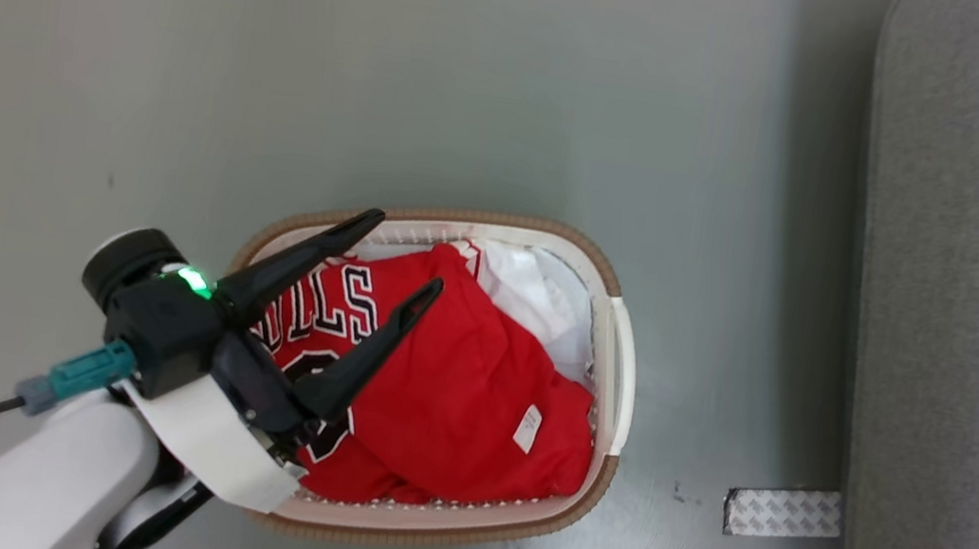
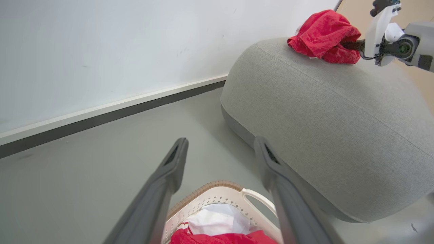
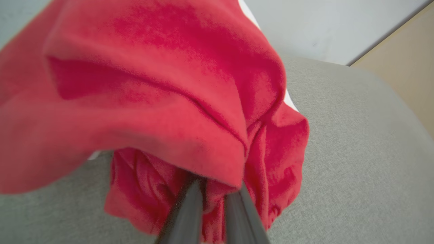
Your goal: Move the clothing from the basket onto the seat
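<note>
On grey floor (image 1: 386, 59) beside white wall (image 2: 101, 51) and dark skirting (image 2: 101, 117), oval basket (image 1: 497, 218) lying long axis toward seat (image 1: 976, 285), holding red jersey (image 1: 456, 375) and white cloth (image 1: 534, 295) under spread, empty left gripper (image 1: 406, 251); right gripper (image 3: 217, 189) clamped on red garment (image 3: 169, 101) atop seat.

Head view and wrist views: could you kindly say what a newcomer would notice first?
A red lettered jersey lies in the oval cream-white plastic basket on the floor, the open left gripper over it. The right gripper pinches a crumpled red garment on the light-grey woven-fabric seat.
</note>
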Robot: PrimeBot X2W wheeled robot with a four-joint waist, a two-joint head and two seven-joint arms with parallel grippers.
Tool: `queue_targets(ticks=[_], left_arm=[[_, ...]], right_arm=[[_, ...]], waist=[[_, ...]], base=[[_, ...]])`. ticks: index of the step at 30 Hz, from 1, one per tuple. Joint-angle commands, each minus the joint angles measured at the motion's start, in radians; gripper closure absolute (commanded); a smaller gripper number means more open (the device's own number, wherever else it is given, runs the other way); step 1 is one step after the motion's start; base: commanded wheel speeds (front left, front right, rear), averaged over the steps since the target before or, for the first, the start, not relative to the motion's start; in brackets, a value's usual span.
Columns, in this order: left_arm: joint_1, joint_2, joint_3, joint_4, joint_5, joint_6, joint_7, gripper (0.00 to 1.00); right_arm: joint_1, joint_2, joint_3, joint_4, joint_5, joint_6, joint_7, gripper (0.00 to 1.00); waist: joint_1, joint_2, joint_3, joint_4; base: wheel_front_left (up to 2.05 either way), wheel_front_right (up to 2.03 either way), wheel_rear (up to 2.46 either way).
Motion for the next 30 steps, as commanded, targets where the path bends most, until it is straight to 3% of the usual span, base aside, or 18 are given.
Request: queue_targets(ticks=[1,5,11,20,30], left_arm=[[0.006,-0.004,0.004,0.002,-0.012,-0.003,-0.002,0.00],[0.028,-0.018,0.001,0.031,-0.016,-0.002,-0.002,0.00],[0.072,-0.061,0.009,0.087,-0.028,0.018,-0.003,0.00],[0.148,-0.140,0.078,0.164,-0.046,0.070,-0.003,0.00],[0.250,-0.202,0.216,0.226,-0.061,0.138,-0.003,0.00]], right_arm=[[0.014,-0.001,-0.001,-0.006,0.001,-0.003,-0.002,0.00],[0.057,0.001,0.038,-0.018,0.002,-0.003,-0.002,0.00],[0.151,-0.051,0.143,-0.020,0.064,-0.003,-0.005,0.00],[0.290,-0.123,0.339,-0.175,0.223,-0.003,-0.074,0.00],[0.453,-0.057,0.472,-0.338,0.336,-0.003,-0.200,0.00]], waist=[[-0.0001,0.0000,-0.015,-0.006],[-0.0001,0.0000,-0.085,-0.017],[-0.0001,0.0000,-0.243,-0.024],[-0.0001,0.0000,-0.500,0.014],[-0.0001,0.0000,-0.671,0.094]], base=[[0.00,0.00,0.00],[0.00,0.00,0.00],[0.00,0.00,0.00],[0.00,0.00,0.00],[0.00,0.00,0.00]])
